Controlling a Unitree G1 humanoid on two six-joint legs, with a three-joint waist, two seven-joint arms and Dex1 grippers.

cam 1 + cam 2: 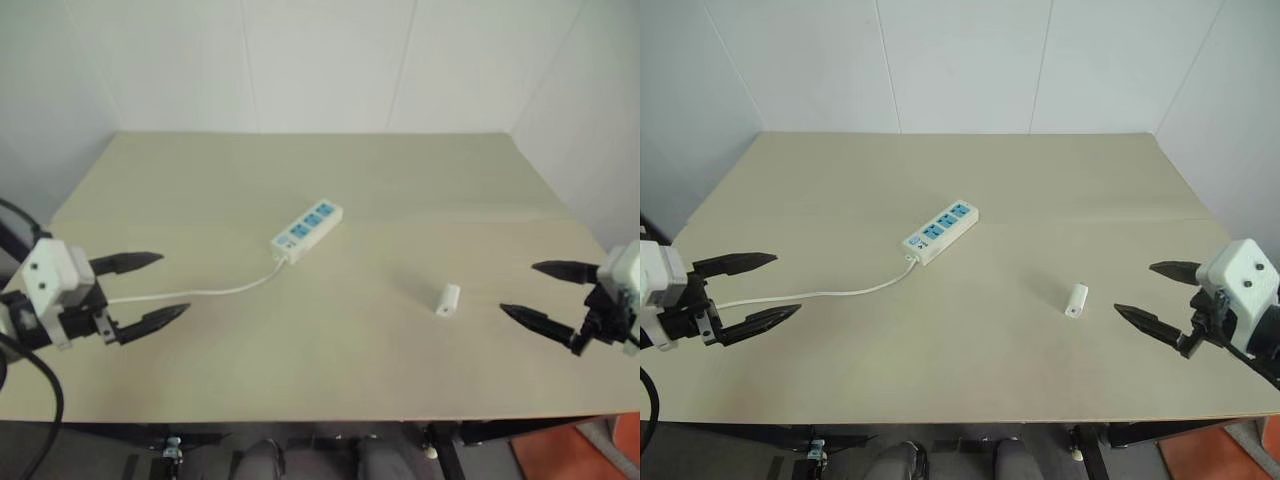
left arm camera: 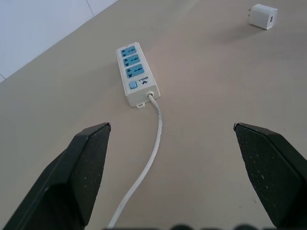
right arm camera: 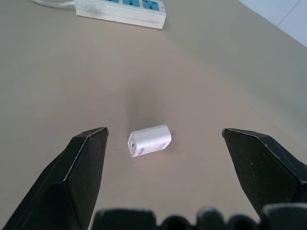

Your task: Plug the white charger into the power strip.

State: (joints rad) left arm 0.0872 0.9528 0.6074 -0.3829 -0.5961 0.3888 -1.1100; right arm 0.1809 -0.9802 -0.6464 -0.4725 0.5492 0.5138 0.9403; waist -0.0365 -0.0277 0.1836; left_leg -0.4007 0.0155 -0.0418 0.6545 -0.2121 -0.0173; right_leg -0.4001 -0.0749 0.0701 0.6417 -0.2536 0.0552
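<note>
The power strip (image 1: pixel 307 231) is lying mid-frame on the table (image 1: pixel 400 180), the white charger (image 1: pixel 448 299) resting right of center — left gripper (image 1: pixel 150 289) and right gripper (image 1: pixel 545 293) hovering at the edges, fingers spread wide, holding nothing.

You face a light beige tabletop (image 1: pixel 970 370), matte and evenly lit, with a faint seam running across it on the far side of both end effectors. Beyond its far edge stands a white panelled wall (image 1: pixel 960 60) with thin vertical joints, and it turns a corner outboard of each end effector. Under the near table edge you see dark frame members (image 1: pixel 1120 432) and a patch of orange floor (image 1: pixel 1225 455) below the right end effector.
</note>
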